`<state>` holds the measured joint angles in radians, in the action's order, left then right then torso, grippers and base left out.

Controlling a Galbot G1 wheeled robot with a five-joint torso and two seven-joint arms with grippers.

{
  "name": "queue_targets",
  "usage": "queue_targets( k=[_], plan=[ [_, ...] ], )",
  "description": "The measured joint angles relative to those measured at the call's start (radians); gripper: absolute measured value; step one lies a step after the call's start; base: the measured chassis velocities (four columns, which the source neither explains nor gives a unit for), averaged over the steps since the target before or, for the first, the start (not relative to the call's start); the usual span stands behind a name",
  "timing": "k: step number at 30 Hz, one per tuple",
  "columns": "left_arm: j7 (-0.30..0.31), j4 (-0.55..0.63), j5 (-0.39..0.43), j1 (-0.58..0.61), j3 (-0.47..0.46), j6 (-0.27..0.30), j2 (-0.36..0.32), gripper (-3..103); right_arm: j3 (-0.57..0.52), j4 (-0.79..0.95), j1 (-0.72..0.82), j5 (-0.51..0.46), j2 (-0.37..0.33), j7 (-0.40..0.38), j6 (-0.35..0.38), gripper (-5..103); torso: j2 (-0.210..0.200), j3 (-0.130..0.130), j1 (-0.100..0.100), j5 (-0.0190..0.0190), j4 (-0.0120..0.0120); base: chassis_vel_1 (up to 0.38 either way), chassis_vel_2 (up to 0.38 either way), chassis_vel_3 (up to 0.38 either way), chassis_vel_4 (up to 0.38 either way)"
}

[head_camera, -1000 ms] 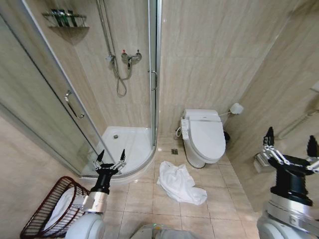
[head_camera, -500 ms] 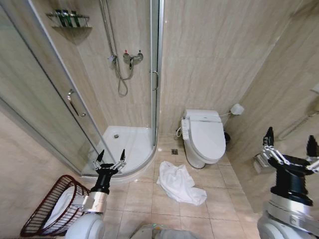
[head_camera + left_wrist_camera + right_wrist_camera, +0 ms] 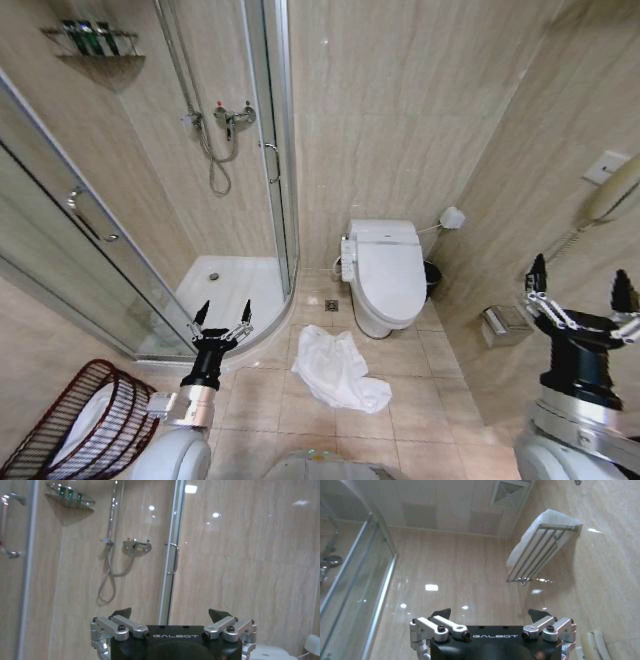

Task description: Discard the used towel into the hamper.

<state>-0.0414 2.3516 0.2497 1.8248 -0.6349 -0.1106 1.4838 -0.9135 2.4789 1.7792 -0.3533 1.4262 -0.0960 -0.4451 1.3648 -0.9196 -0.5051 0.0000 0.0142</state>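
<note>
Hamper (image 3: 85,425) sits on the floor at far left, low in the head view, dark red-brown wire with ribs, tipped so its opening faces up and right, something white already inside it. Just right of it the left claw (image 3: 222,318) is held up on its arm, fingers spread apart, nothing in them, pointing toward the shower tray (image 3: 225,285); in the left wrist view the same claw (image 3: 170,614) has its black fingertips wide apart in front of the shower hose (image 3: 111,578) and glass door edge. Shower stall with glass door (image 3: 90,240) fills the left half, a corner shelf (image 3: 90,50) with bottles is high on the wall. Used towel (image 3: 335,368) is a crumpled white heap on the floor tiles near the middle, just in front of the toilet (image 3: 385,275), well apart from the hamper and touched by neither claw. Toilet lid is shut, a small dark bin (image 3: 432,275) stands beside it by the wall. Far right, the right claw (image 3: 578,290) is raised near the wall, fingers released and wide, empty; the right wrist view shows this claw (image 3: 490,614) open below a wall towel rack (image 3: 540,551) with white cloth on top.
</note>
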Motion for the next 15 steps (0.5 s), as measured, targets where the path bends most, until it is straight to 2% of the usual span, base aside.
queue_targets(
  k=[2,15],
  plan=[
    [0.0,0.0,0.0,0.0,0.0,0.0,0.0,100,0.0,0.0,0.001,0.0,0.001,0.002,-0.001,100,-0.002,0.001,0.001,0.0,0.0,0.031,-0.001,0.011,0.024],
    [0.0,0.0,0.0,0.0,0.0,0.0,0.0,100,0.01,-0.016,0.004,0.003,0.001,0.016,-0.006,100,-0.084,0.045,0.038,0.0002,-0.0001,0.024,0.014,-0.024,-0.004]
  ],
)
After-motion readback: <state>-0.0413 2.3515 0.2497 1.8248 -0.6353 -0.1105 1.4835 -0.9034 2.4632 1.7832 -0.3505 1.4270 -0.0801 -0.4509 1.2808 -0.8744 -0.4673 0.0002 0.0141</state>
